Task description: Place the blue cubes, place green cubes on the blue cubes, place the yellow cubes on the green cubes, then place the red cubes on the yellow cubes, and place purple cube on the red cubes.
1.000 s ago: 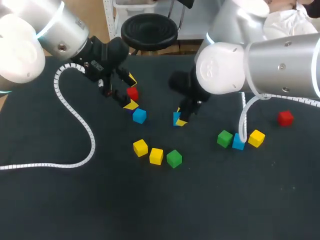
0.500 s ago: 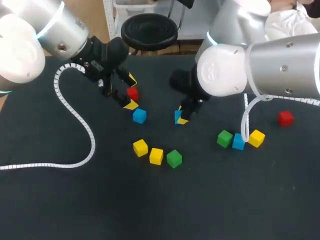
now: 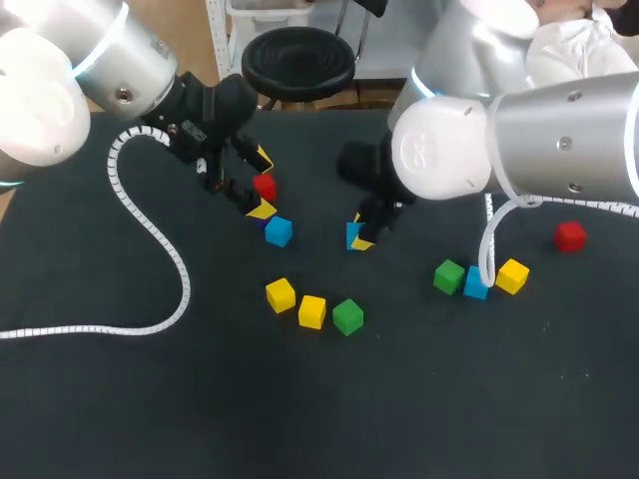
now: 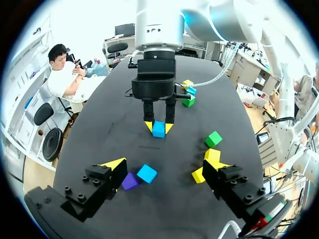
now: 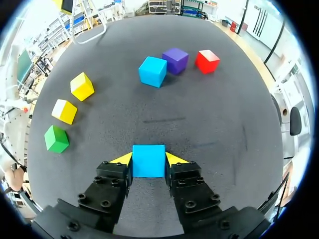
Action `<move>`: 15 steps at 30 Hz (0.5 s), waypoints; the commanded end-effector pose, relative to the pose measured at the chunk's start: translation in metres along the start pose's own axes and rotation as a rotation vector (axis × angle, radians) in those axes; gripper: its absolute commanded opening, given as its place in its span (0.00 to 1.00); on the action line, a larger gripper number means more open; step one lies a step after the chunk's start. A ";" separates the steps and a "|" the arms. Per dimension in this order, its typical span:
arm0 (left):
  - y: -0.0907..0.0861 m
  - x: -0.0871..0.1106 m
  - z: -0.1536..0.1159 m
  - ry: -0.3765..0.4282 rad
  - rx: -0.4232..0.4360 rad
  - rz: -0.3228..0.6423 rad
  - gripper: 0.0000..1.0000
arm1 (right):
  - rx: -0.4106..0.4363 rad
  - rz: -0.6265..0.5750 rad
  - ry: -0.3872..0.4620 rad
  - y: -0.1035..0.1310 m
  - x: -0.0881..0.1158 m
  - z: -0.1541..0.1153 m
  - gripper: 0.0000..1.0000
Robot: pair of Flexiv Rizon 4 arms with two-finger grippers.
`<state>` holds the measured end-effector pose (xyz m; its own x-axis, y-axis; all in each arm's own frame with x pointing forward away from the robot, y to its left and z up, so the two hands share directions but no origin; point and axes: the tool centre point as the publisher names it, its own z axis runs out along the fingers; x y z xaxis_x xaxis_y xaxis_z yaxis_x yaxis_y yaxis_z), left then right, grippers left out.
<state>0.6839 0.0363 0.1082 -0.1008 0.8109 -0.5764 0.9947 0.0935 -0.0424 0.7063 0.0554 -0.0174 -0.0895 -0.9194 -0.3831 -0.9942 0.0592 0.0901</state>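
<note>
The left arm (image 3: 110, 60) comes in from the far left corner. Its wrist tilts down and inward, and the left gripper (image 4: 165, 167) hangs over the tabletop (image 3: 150, 399) with its jaws spread wide. The right arm (image 3: 519, 140) reaches in from the right, past the middle, with its wrist pointing steeply down. The right gripper (image 5: 148, 159) sits low, jaws pressed from both sides on a blue cube (image 5: 148, 162).

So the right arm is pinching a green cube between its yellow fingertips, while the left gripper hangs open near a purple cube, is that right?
Not quite. The right gripper is pinching a blue cube, not a green one; the right wrist view shows it plainly between the two yellow tips. The rest holds: the left gripper is open near the purple cube.
</note>
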 end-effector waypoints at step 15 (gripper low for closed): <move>0.000 0.001 0.000 -0.001 0.000 0.001 1.00 | 0.050 0.003 -0.006 0.002 -0.001 -0.006 0.00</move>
<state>0.6839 0.0363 0.1082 -0.1008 0.8109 -0.5764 0.9947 0.0935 -0.0424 0.7100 0.0566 -0.0142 -0.0922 -0.9176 -0.3866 -0.9955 0.0773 0.0539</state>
